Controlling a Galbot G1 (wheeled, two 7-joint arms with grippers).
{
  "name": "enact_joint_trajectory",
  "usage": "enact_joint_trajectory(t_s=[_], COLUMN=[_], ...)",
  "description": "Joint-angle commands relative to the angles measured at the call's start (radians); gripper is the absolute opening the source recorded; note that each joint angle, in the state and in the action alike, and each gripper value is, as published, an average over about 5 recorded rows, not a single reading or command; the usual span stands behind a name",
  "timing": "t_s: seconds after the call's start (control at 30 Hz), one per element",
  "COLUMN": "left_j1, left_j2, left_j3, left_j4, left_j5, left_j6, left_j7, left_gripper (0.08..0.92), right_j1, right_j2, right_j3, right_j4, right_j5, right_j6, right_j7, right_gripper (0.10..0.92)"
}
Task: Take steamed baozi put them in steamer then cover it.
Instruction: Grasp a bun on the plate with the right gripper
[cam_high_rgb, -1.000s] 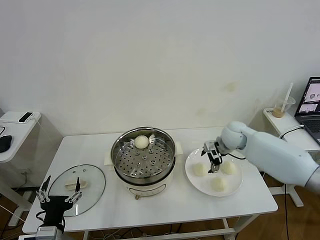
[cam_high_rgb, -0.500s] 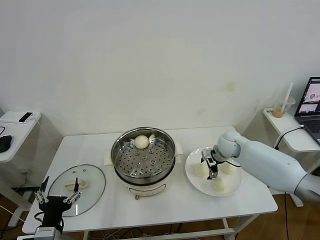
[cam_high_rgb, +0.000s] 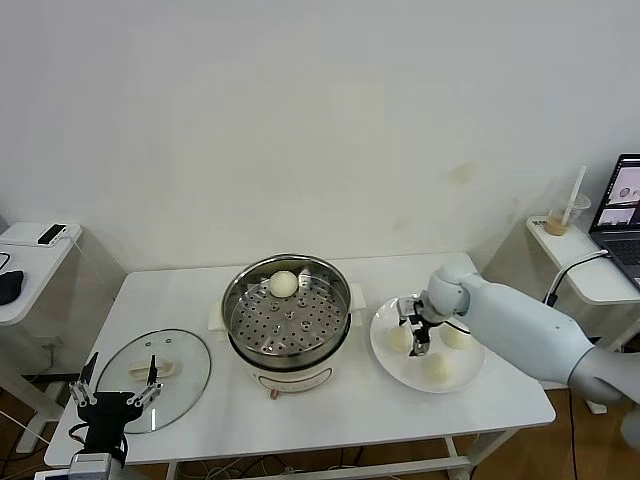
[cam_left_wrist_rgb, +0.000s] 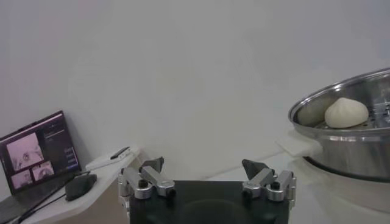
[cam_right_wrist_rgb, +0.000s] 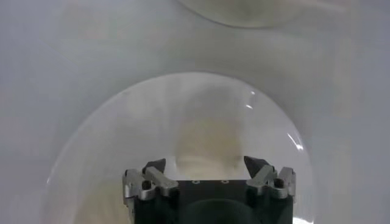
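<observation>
The steel steamer (cam_high_rgb: 287, 312) stands mid-table on its cream base, with one baozi (cam_high_rgb: 284, 284) on the perforated tray at the back; the baozi also shows in the left wrist view (cam_left_wrist_rgb: 346, 112). Three baozi lie on the white plate (cam_high_rgb: 385, 356) to its right: one at the left (cam_high_rgb: 399, 338), one at the right (cam_high_rgb: 457, 336), one at the front (cam_high_rgb: 436, 368). My right gripper (cam_high_rgb: 417, 326) is open, low over the left baozi (cam_right_wrist_rgb: 206, 141), with its jaws on either side of it. The glass cover (cam_high_rgb: 153, 372) lies flat at the table's left. My left gripper (cam_high_rgb: 112, 385) is open and idle near the cover.
A side table (cam_high_rgb: 30, 262) with a phone stands at the far left. Another side table (cam_high_rgb: 590, 265) at the right holds a drink cup (cam_high_rgb: 566, 216) and a laptop (cam_high_rgb: 622, 215). The table's front edge runs just below the plate.
My right gripper has moved almost straight down over the plate, to low over the left baozi. The left arm has barely moved.
</observation>
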Motion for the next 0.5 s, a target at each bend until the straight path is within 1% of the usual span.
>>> enact_joint_trajectory(t_s=[0.03,0.1,0.5], left_j1=[0.001,0.002,0.005], left_j2=[-0.001,-0.001,-0.003], left_j3=[0.0,0.0,-0.003], left_j4=[-0.001,-0.002,-0.006], left_j5=[0.0,0.0,-0.001], left_j6=[-0.001,-0.001,-0.003], left_j7=[0.0,0.0,-0.003], left_gripper=[0.823,0.823,0.823], right_j1=[-0.009,-0.009,0.021], right_j2=[0.02,0.021,0.003], right_j3=[0.009,0.01,0.017], right_j4=[-0.03,-0.03,-0.007], right_j5=[-0.01,-0.011,0.002], right_j6=[-0.002,-0.003,-0.014], right_j7=[0.003,0.001,-0.014], right_gripper=[0.747,0.727,0.53])
